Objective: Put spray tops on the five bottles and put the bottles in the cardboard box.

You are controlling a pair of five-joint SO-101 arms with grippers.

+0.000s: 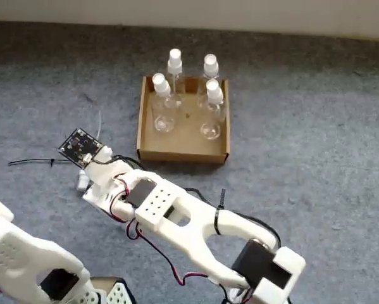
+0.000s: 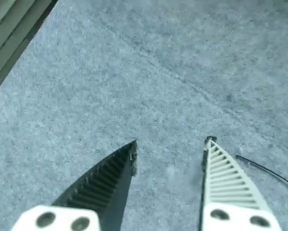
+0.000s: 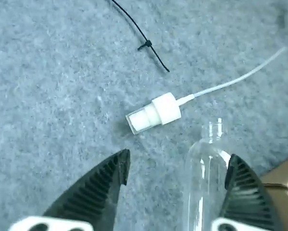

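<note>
Grey carpet (image 1: 303, 126) under cardboard box (image 1: 183, 154), spray top (image 3: 155, 113)

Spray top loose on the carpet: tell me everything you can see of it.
The spray top looks like white plastic: a nozzle end, a wider collar and a thin trailing dip tube. It lies on its side on the grey carpet, unfitted, close to the open neck of the clear bottle and ahead of the open right gripper, untouched by it.

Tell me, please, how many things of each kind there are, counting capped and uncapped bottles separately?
Capped bottles, standing in the box: 4
Uncapped bottle, on the carpet: 1
Loose spray top, lying on the carpet: 1
Cardboard box: 1
Total: 7
</note>
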